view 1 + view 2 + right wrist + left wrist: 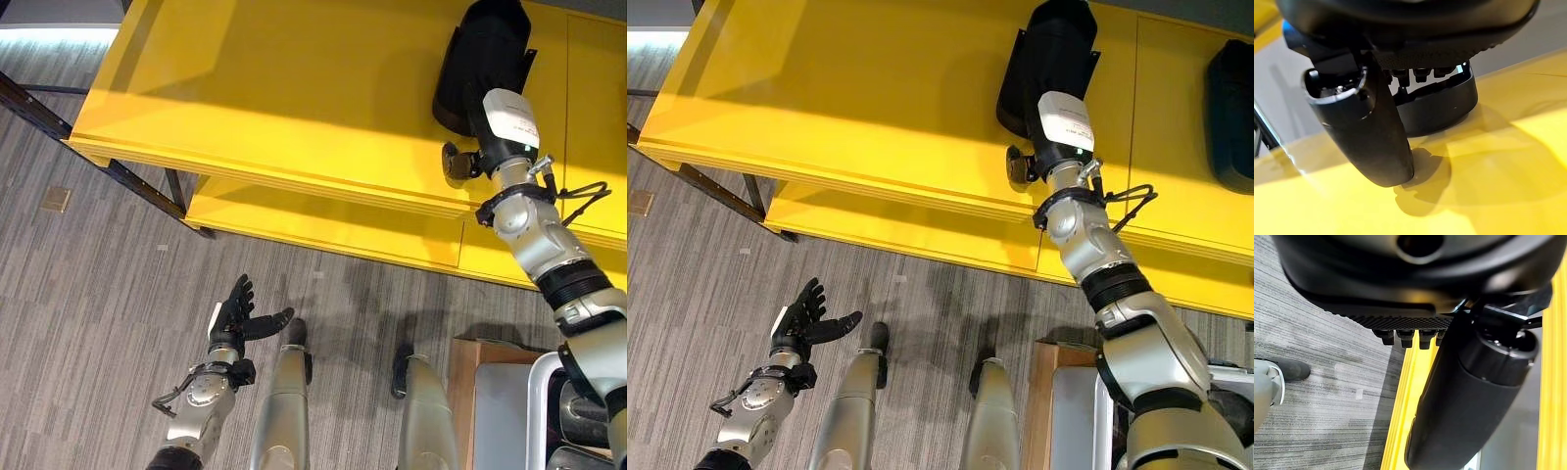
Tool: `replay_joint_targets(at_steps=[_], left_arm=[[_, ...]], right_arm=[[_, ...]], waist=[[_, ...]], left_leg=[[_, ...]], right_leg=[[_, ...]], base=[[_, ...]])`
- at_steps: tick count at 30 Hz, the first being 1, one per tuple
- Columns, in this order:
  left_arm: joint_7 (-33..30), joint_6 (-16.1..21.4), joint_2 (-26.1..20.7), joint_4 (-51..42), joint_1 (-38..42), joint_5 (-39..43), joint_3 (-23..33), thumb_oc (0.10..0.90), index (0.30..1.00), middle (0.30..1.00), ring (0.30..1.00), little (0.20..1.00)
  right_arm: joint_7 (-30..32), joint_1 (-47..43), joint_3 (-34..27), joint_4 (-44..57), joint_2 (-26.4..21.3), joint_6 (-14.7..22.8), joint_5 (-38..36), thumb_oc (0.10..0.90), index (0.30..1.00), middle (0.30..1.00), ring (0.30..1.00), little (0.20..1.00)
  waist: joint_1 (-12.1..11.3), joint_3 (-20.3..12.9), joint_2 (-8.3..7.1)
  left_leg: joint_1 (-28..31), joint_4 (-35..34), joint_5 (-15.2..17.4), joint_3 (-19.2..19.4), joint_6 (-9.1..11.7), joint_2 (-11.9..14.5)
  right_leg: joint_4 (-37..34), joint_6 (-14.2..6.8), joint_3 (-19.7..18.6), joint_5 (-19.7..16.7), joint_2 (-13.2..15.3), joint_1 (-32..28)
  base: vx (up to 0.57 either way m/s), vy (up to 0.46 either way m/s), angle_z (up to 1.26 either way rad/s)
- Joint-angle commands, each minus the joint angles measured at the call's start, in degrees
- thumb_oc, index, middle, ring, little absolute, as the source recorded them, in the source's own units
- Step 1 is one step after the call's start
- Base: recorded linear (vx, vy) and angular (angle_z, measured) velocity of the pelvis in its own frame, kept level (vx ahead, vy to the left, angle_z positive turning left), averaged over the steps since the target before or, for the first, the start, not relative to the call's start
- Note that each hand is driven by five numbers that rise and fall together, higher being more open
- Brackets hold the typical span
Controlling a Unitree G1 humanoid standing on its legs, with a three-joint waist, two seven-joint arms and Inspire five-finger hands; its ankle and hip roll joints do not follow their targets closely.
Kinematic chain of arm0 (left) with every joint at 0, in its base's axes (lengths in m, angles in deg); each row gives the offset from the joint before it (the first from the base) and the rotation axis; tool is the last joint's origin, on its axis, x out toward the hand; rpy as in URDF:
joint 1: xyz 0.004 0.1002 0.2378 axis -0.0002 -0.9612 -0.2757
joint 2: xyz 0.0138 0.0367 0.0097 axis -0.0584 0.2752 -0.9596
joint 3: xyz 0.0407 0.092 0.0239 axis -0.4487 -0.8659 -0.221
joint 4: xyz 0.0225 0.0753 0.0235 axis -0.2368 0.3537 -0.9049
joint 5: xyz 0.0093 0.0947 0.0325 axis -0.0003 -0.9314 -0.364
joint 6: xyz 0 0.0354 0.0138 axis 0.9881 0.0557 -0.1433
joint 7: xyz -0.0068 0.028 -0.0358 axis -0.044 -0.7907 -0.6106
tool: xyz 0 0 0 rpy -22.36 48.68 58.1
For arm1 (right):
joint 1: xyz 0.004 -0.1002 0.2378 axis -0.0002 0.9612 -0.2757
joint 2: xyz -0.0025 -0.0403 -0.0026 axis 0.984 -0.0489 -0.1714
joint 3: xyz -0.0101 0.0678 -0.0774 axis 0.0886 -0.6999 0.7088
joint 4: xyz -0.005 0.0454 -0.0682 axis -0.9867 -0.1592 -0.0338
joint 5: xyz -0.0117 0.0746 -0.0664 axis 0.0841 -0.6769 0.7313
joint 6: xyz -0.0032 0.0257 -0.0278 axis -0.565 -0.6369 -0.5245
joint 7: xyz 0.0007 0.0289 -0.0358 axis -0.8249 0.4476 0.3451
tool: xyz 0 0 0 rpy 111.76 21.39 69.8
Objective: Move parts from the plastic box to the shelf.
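Right hand [1043, 147] reached onto the yellow shelf [872, 88] against a black part [1048, 59] lying near the shelf's back edge; its grip could not be made out. Another dark part [1229, 98] lay farther right. Left hand [803, 318] hung unclenched over the floor [686, 294].

Both arms are silver-grey with rounded metal shells, joined by black ribbed rings at the joints. The right hand [460, 162] is dark, below a white wrist block with small print. The left hand [238, 315] is black, and what may be a white strip runs along its side.
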State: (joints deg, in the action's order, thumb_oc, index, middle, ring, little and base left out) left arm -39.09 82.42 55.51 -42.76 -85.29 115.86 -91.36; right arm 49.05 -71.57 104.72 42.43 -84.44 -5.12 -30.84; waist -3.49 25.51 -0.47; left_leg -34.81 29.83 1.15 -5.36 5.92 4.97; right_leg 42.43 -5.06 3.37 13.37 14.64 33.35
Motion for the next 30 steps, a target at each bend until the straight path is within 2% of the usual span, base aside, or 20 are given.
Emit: replay_joint_targets(at_steps=[1, 10, 30], left_arm=[[1.69, 4.91, -3.31, -5.11, -0.5, -0.46, 1.76, 0.9, 1.0, 1.0, 1.0, 1.0], [3.21, 4.71, -3.41, -5.11, -1.18, -0.06, 2.48, 0.9, 1.0, 1.0, 1.0, 1.0], [4.17, 4.51, -3.01, -5.38, -1.48, 0.29, 3.6, 0.9, 1.0, 1.0, 1.0, 1.0]], right_arm=[[-1.44, -5.41, 1.52, -5.0, -4.99, 0.02, -4.42, 0.9, 1.0, 1.0, 1.0, 1.0], [-8.4, -5.75, 6.32, -4.72, -11.85, 1.93, -8.93, 0.9, 1.0, 1.0, 1.0, 1.0], [-14.88, -2.46, 7.5, 5.17, -20.53, 4.41, -14.96, 0.9, 1.0, 1.0, 1.0, 1.0]], waist=[[-1.5, -0.58, -0.83], [-1.83, -0.39, -1.31], [-1.26, -0.15, -2.24]], left_leg=[[3.63, 2.85, 7.88, -4.1, -0.54, 1.5], [3.65, 2.36, 7.39, -4.45, -0.32, 1.49], [3.92, 1.86, 7.15, -4.42, -0.16, 2.14]], right_leg=[[-2.0, 0.31, 0.38, -1.12, 0.6, -4.04], [-2.05, 0.19, 1.05, -1.07, 0.81, -4.43], [-2.25, 0.04, 1.22, -1.27, 0.82, -4.47]], base=[[0.0, 0.0, 0.0], [0.0, 0.0, 0.0], [0.0, 0.0, 0.0]])
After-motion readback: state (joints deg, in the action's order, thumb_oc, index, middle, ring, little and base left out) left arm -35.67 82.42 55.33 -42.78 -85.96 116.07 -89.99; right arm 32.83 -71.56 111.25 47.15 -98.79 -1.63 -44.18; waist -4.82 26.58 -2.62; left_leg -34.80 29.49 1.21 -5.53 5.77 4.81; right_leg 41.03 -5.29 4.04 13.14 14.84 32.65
